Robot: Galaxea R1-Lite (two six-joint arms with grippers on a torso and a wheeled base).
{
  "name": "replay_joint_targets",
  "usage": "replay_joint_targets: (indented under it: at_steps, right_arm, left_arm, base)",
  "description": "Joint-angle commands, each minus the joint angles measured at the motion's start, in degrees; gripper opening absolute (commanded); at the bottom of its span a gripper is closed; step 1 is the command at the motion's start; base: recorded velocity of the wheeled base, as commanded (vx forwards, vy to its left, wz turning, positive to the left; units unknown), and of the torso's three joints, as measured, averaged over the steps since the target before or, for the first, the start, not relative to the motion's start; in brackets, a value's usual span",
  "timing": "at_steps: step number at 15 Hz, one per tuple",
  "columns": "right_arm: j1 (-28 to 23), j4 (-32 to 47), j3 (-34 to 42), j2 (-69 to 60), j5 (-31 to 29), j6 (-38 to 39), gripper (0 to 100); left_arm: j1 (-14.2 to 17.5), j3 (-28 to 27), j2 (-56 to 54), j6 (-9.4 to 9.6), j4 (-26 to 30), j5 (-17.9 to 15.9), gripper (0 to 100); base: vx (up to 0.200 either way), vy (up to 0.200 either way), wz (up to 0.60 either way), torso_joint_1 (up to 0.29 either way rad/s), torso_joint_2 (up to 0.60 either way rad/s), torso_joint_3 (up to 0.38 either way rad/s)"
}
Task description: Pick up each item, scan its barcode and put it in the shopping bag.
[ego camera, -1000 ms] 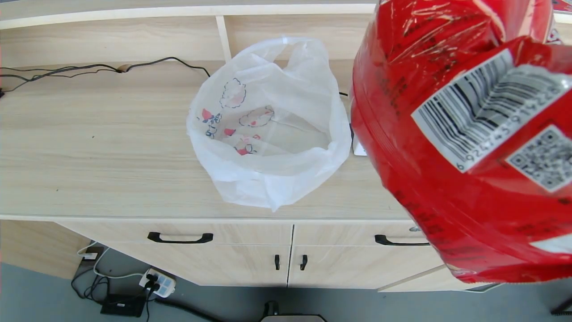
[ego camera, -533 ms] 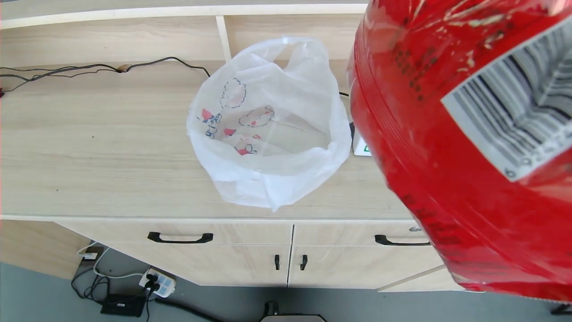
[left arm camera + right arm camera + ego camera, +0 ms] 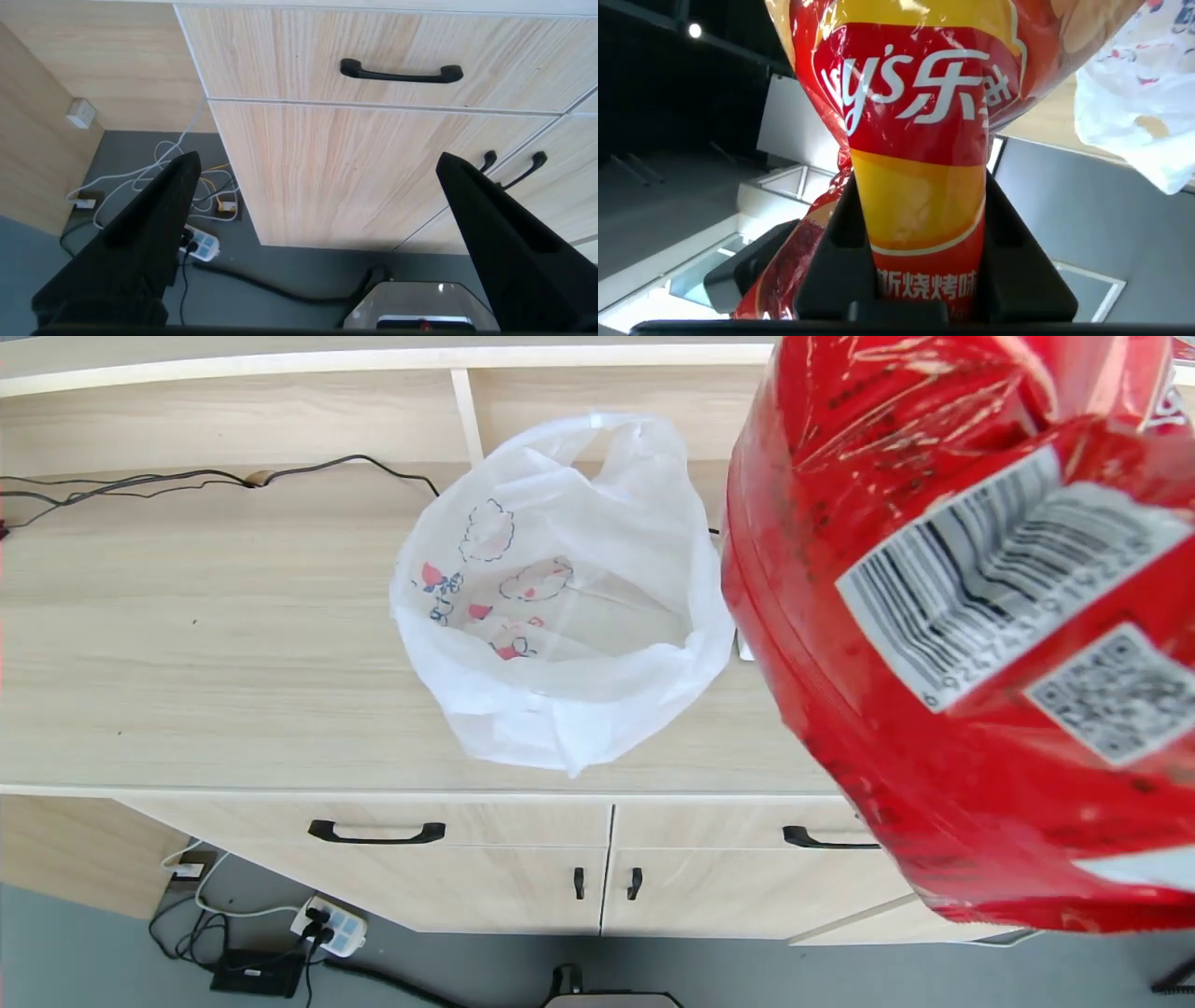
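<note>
Wooden counter (image 3: 187,644) behind; chip bag (image 3: 934,709) pinched in right end effector (image 3: 920,238); left end effector (image 3: 318,159) spread.

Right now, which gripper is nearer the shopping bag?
Right. The right gripper, shut on the chip bag, is held up near the shopping bag; the left gripper hangs open below the counter, facing the drawers.

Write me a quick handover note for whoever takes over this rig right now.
Left pincer: open, empty, low by the drawers.
Right pincer: shut on the chip bag, held up close to the head camera with the barcode facing it.
Shopping bag: open on the counter, looks empty.
Done: chip bag picked up; whether it was scanned cannot be told.
Left: put it in the shopping bag.
</note>
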Motion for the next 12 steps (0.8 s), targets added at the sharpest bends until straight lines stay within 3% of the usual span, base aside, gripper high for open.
replay_joint_targets:
  at_steps: [1, 3, 5, 6, 9, 12]
  right_arm:
    - [-3.9, 5.8, 0.0, 1.0, -1.4, -10.4, 0]
    - [-7.9, 18.5, -0.9, 0.3, -4.2, -28.4, 0]
    - [-11.1, 24.2, -3.9, 0.8, -7.4, -38.2, 0]
    - [-12.2, 29.6, -9.8, 2.6, -13.6, -46.1, 0]
    - [-12.2, 39.2, -25.2, 8.3, -22.4, -51.8, 0]
    - [-15.1, 42.1, -28.8, 11.2, -25.5, -66.2, 0]
  left_arm:
    - [0.0, 0.0, 0.0, -0.01, 0.0, 0.0, 100]
    - [0.0, 0.0, 0.1, -0.01, 0.0, 0.0, 100]
    - [0.0, 0.0, 0.1, -0.10, 0.0, 0.0, 100]
    - [0.0, 0.0, 0.0, -1.06, 0.0, 0.0, 100]
    - [-0.1, 0.0, 0.1, -1.33, 0.0, 0.0, 100]
    - [-0.1, 0.0, 0.1, -1.33, 0.0, 0.0, 100]
  base:
    - [0.000, 0.000, 0.00, 0.000, 0.00, 0.000]
    - [0.000, 0.000, 0.00, 0.000, 0.00, 0.000]
    - [0.000, 0.000, 0.00, 0.000, 0.00, 0.000]
    - [0.000, 0.000, 0.00, 0.000, 0.00, 0.000]
    - [0.000, 0.000, 0.00, 0.000, 0.00, 0.000]
    - [0.000, 0.000, 0.00, 0.000, 0.00, 0.000]
